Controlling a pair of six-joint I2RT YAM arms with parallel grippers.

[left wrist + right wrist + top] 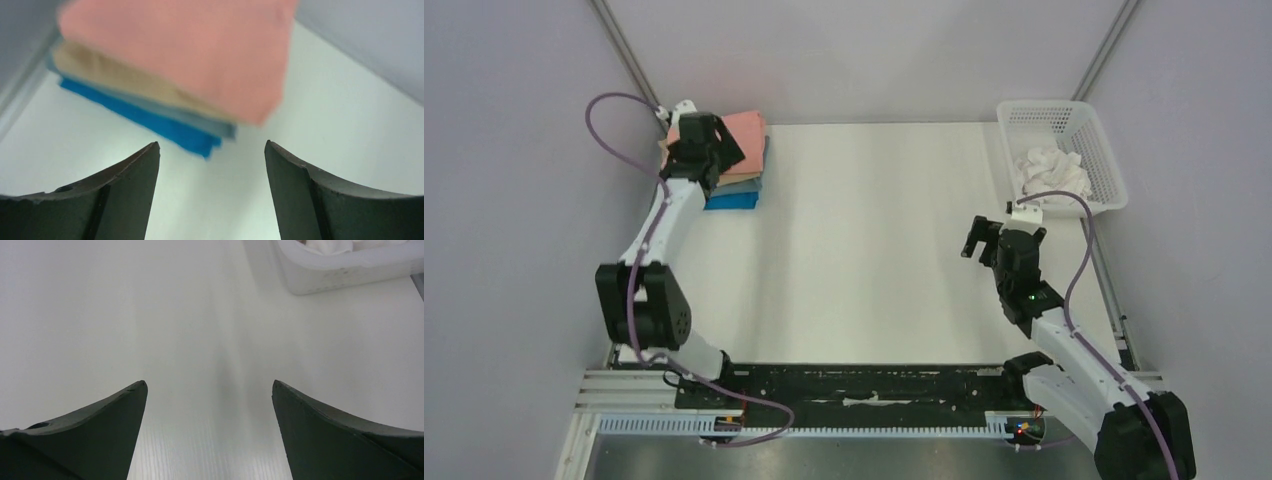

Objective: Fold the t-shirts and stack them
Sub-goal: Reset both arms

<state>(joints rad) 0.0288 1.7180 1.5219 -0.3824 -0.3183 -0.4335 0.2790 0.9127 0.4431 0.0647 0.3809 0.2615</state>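
Four soft shirts, folded into flat rectangles, are lying in a stack [746, 135] at the table's [874, 250] far left corner. The pink shirt [190, 50] is lying on top, with the tan shirt [100, 70], grey-blue shirt [215, 126] and blue shirt [165, 125] beneath. The left gripper [212, 145] is hovering by the stack's edge, jaws spread wide and gripping nothing. The right gripper [210, 382] is hanging wide apart and empty over bare table, near a white mesh basket [1104, 150] holding crumpled white cloth [1049, 172].

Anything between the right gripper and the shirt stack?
Nothing. In the top view only bare white table lies between the right gripper and the stack of t-shirts. The right wrist view shows bare tabletop ahead too.
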